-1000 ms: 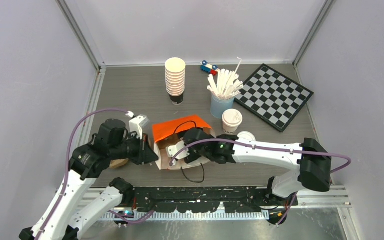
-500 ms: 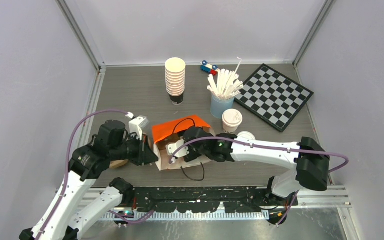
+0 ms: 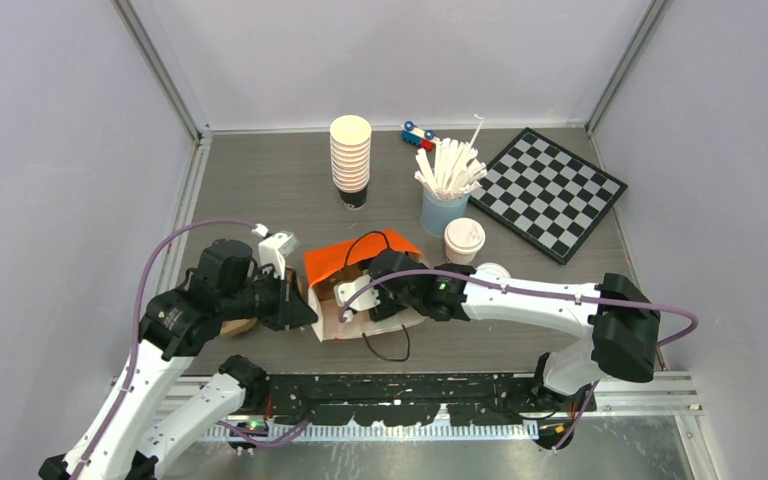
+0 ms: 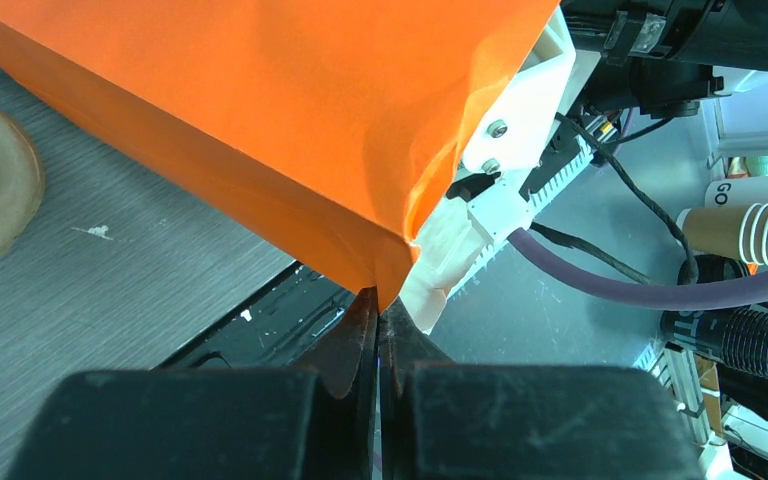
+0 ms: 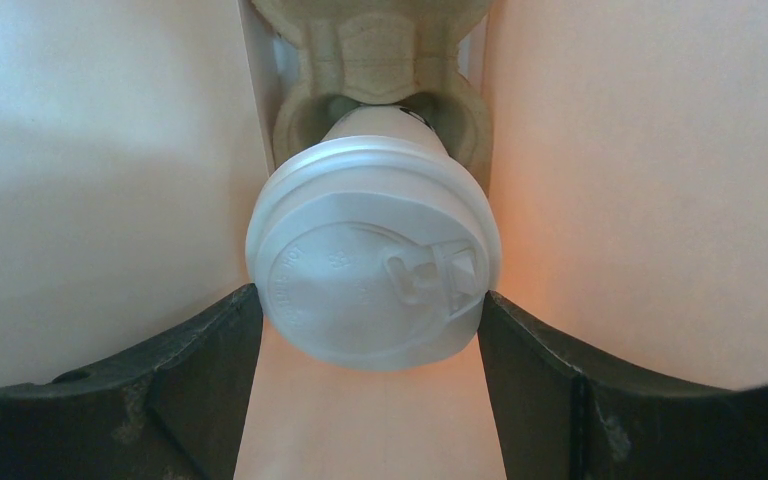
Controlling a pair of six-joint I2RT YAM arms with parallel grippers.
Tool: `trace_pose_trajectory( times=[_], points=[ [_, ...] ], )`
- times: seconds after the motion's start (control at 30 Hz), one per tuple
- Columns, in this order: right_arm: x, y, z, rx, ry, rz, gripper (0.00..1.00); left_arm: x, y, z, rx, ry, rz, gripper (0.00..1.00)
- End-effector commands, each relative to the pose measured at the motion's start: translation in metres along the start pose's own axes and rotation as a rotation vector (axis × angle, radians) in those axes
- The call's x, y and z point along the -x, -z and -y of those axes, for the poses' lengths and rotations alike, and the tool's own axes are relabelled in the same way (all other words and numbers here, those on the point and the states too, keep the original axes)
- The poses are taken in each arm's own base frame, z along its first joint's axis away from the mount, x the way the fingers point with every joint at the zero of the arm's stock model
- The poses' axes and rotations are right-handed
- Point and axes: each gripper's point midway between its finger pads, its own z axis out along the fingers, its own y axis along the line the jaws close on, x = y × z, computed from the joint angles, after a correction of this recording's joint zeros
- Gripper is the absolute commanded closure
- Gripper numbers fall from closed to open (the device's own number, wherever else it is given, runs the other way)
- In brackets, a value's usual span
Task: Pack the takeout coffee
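Note:
An orange paper bag (image 3: 352, 256) stands upright on the table, mouth up. My left gripper (image 3: 306, 309) is shut on the bag's near corner; the left wrist view shows the jaws (image 4: 378, 300) pressed together on the orange paper (image 4: 260, 110). My right gripper (image 3: 358, 298) reaches into the bag. In the right wrist view its fingers (image 5: 372, 297) touch both sides of a takeout coffee cup's white sip lid (image 5: 373, 268), and the cup's base sits in a pulp carrier (image 5: 380, 50). A second lidded cup (image 3: 464, 240) stands outside on the table.
At the back stand a tall stack of lidless cups (image 3: 350, 155), a light-blue cup of white sticks (image 3: 444, 205), a small toy car (image 3: 418, 134) and a chessboard (image 3: 548, 190). A wooden disc (image 3: 237, 325) lies under my left arm. A black cord handle (image 3: 390, 347) loops from the bag.
My right gripper has barely moved, still in the bag with the cup. The left gripper holds the bag corner as before.

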Motion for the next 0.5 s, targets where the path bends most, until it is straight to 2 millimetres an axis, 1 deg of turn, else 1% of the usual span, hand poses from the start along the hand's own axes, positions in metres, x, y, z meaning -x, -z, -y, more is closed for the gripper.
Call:
trace_pose_trajectory(
  times=[0.0,0.47],
  points=[
    [-0.0046,-0.0029,-0.002,0.029,-0.013,-0.025,0.29,0.0041,0.0039,0.0075,-0.032,-0.014,0.016,1.0],
    [-0.0116,-0.0088,-0.0089,0.058,-0.025,-0.057,0.29,0.0044,0.005,0.0075,-0.03,-0.019,0.02,1.0]
  ],
)
